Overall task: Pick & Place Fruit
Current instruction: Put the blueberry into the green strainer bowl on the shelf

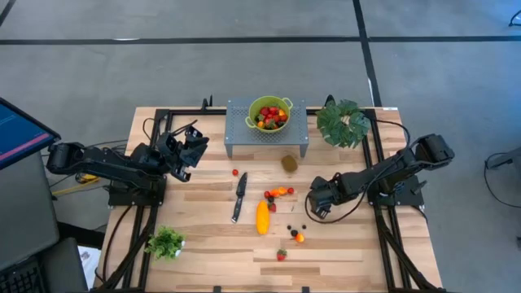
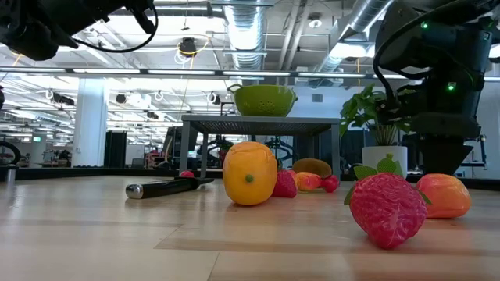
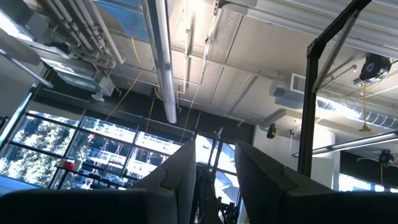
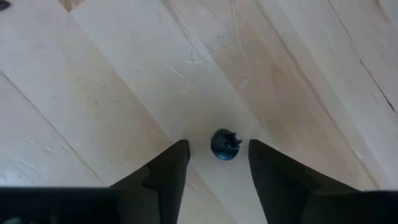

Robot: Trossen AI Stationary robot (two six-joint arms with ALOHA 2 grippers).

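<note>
Dark berry between the right gripper's fingers, not yet pinched

A small dark blue berry [image 4: 224, 145] lies on the bare wood of the table [image 4: 112, 81], dead centre in the gap of the right gripper [image 4: 218, 163]. The two fingers stand apart on either side of it with clear wood showing between each pad and the berry, so nothing is held. Being round, it has no long axis to line up with. In the high view this gripper [image 1: 317, 203] is low over the right half of the table, just right of the loose fruit. The green bowl [image 1: 269, 113], already holding fruit, sits on a grey stand farther back and to the left. The left gripper [image 1: 189, 149] waits raised at the left, well apart, its fingers [image 3: 186, 168] partly apart and empty. The right arm is plainly the nearer.
</note>
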